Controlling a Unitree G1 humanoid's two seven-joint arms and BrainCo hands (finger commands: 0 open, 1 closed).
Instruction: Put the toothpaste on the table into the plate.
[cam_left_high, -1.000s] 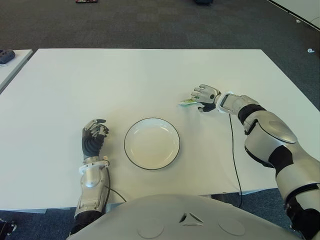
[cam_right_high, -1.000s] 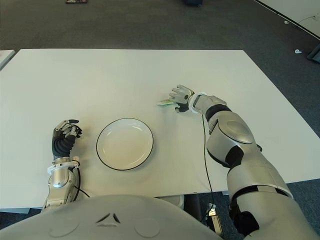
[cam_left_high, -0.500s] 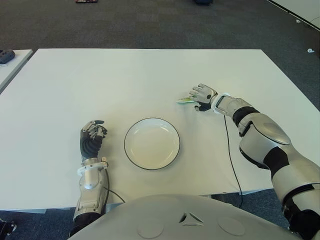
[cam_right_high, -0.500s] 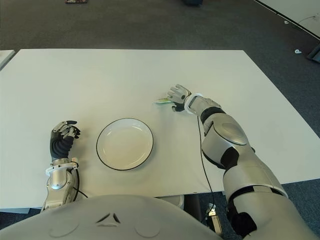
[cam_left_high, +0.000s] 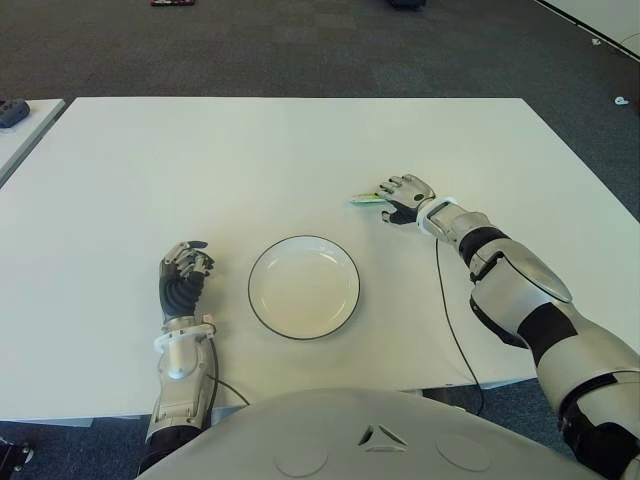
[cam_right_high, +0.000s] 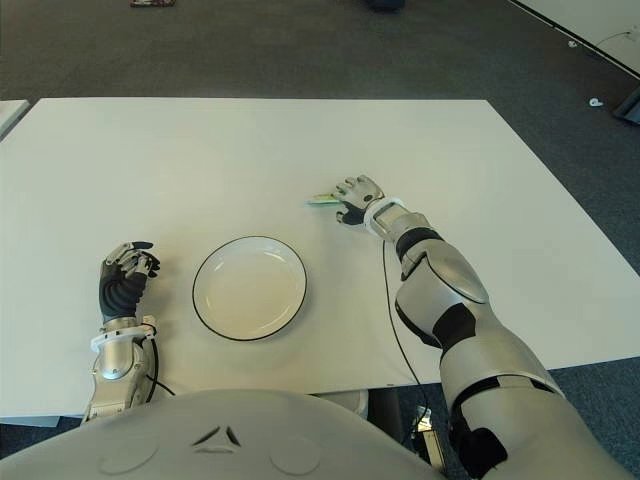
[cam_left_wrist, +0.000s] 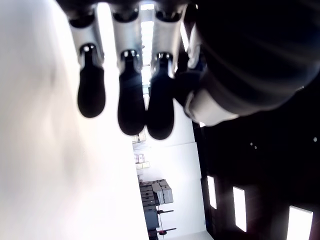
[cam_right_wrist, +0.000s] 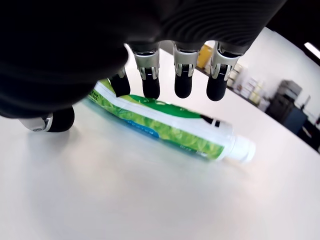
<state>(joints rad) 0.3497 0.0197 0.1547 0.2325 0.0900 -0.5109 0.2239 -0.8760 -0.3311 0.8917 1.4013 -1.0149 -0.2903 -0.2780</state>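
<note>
The right robot hand (cam_left_high: 405, 195) reaches out across the counter (cam_left_high: 250, 160) on a long, nearly straight arm, its palm low over the surface and its fingers (cam_right_wrist: 182, 85) extended and slightly spread, their dark tips hanging just above the toothpaste (cam_right_wrist: 165, 122) without closing on it; the thumb sits on the near side of the tube, so the hand brackets it but holds nothing. The toothpaste, a green and white tube with a white cap, lies flat on the counter, poking out at 9 o'clock from the fingertips in the eye views. The plate (cam_left_high: 270, 315), white with a dark rim, sits on the counter at about 7 o'clock from that hand, well apart from the tube, and is bare. At 9 o'clock from the plate, near it, the left robot hand (cam_left_high: 183, 280) is held level, low over the counter, fingers curled loosely inward around nothing.
</note>
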